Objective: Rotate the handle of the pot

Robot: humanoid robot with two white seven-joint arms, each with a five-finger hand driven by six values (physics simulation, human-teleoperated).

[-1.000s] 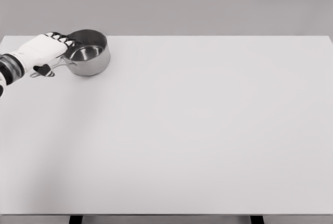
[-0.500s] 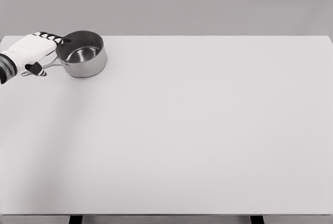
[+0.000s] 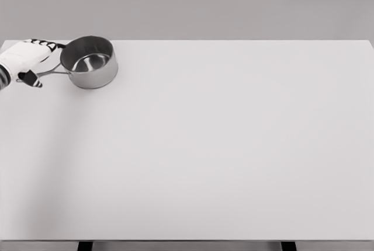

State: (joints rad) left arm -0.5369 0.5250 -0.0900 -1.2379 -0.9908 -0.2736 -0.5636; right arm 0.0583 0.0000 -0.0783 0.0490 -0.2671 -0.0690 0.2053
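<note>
A small steel pot [image 3: 89,62] stands at the table's far left corner, its thin handle [image 3: 51,72] pointing left and slightly toward me. My left hand [image 3: 34,59], white with black fingertips, reaches in from the left edge beside the pot. Its fingers [image 3: 51,45] stretch out toward the pot's back rim without closing on it. The thumb tip [image 3: 30,79] lies at the handle's outer end. Most of the handle shows bare between hand and pot. The right arm is out of view.
The white table [image 3: 222,146] stretches wide to the right and toward me. Its left edge and back edge run close to the pot and the hand. A plain grey wall stands behind.
My left hand has drawn back to the left, uncovering the handle. The pot has shifted a little left, and its handle still points left and slightly toward me.
</note>
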